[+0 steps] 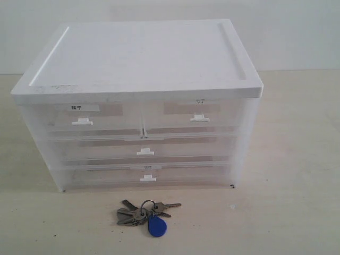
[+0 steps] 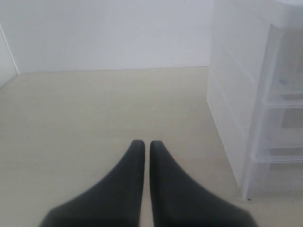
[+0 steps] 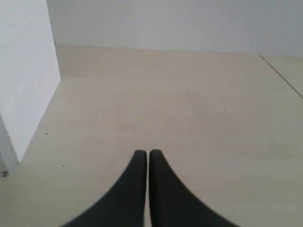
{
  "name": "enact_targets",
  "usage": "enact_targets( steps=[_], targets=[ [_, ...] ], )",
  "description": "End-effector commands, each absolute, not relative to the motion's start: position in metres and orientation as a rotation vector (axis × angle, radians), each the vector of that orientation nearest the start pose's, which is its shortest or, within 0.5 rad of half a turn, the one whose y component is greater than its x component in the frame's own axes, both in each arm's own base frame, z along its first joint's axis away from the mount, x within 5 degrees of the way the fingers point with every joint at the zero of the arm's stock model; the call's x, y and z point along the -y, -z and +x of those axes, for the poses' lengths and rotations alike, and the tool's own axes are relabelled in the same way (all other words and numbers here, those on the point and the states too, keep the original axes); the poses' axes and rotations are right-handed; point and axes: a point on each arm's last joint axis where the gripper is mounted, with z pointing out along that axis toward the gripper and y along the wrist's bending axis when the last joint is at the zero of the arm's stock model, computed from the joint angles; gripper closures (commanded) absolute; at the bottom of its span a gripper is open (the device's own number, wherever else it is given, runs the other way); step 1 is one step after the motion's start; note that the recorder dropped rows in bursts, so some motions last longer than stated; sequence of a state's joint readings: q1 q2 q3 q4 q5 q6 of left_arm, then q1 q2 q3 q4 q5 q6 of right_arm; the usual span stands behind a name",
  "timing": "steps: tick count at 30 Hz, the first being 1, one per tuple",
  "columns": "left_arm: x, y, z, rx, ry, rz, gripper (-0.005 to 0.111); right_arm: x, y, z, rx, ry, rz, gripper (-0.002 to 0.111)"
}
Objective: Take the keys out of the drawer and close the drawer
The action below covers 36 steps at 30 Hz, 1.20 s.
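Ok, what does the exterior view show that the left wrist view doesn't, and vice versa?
Only the exterior view: the keys lying on the table in front of the cabinet, and the top right drawer, pushed in. Only the left wrist view: the left gripper, shut and empty, off to the side of the cabinet. Both: the cabinet and the table.

Light here is bright, soft and even, from no clear side. The white top of the cabinet [image 1: 143,53] looks nearly washed out, and only a faint shadow hugs its foot on the bench [image 1: 297,159]. Up close, the left pincer [image 2: 147,143] and right pincer [image 3: 147,152] blur dark at their bases.
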<state>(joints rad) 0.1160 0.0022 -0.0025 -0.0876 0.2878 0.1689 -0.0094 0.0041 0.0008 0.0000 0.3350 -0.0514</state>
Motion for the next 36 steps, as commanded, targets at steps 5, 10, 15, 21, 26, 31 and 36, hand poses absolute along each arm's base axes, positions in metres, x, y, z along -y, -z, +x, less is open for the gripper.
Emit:
enact_targets(
  steps=[5,10,15,21,26,31,36],
  targets=[
    [-0.0042,-0.1871,0.0545,-1.774,-0.129,-0.006,0.102,0.0010,-0.1831,0.0537,-1.817,0.074,-0.068,0.108],
    [-0.0042,-0.1871,0.0545,-1.774,-0.129,-0.006,0.102,0.0010,-0.1831,0.0537,-1.817,0.075,-0.069,0.108],
    [-0.0042,-0.1871,0.0545,-1.774,-0.129,-0.006,0.102,0.0010,-0.1831,0.0537,-1.817,0.073,-0.066,0.108],
    [-0.0042,-0.1871,0.0545,-1.774,-0.129,-0.006,0.102,0.0010,-0.1831,0.0537,-1.817,0.073,-0.066,0.108],
    [-0.0042,-0.1871,0.0545,-1.774,-0.129,-0.006,0.102,0.0010,-0.1831,0.0537,-1.817,0.073,-0.066,0.108],
    [-0.0042,-0.1871,0.0545,-1.774,-0.129,-0.006,0.102,0.0010,-0.1831,0.0537,-1.817,0.065,-0.055,0.108],
    [-0.0042,-0.1871,0.0545,-1.774,-0.129,-0.006,0.102,0.0010,-0.1831,0.0537,-1.817,0.065,-0.055,0.108]
  ],
)
